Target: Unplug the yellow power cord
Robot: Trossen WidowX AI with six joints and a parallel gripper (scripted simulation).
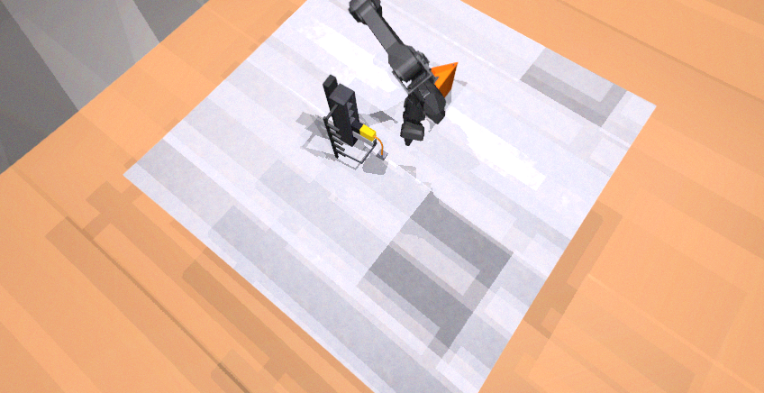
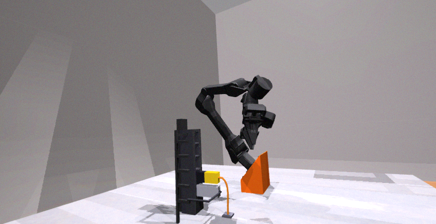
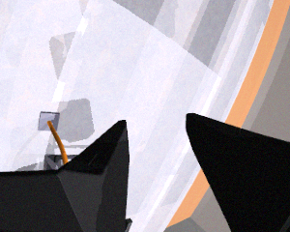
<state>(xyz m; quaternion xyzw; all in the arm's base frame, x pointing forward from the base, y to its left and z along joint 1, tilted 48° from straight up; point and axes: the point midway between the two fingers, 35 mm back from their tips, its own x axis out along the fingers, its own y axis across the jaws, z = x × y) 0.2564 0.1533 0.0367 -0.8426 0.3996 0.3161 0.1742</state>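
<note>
Pincer (image 2: 252,144) partly narrowed, grasping nothing, our approach stance | yellow plug (image 2: 212,176) seated in power strip (image 2: 187,169), well apart | we judge unplugging not begun

Arm (image 2: 218,120) is showing dark charcoal throughout, built of faceted blocky links with rounded joint housings. Base (image 2: 256,175) is reading as an orange wedge. Gripper (image 2: 252,144) is presenting two black, tapering, pointed fingers. No markings or cables visible.
</note>
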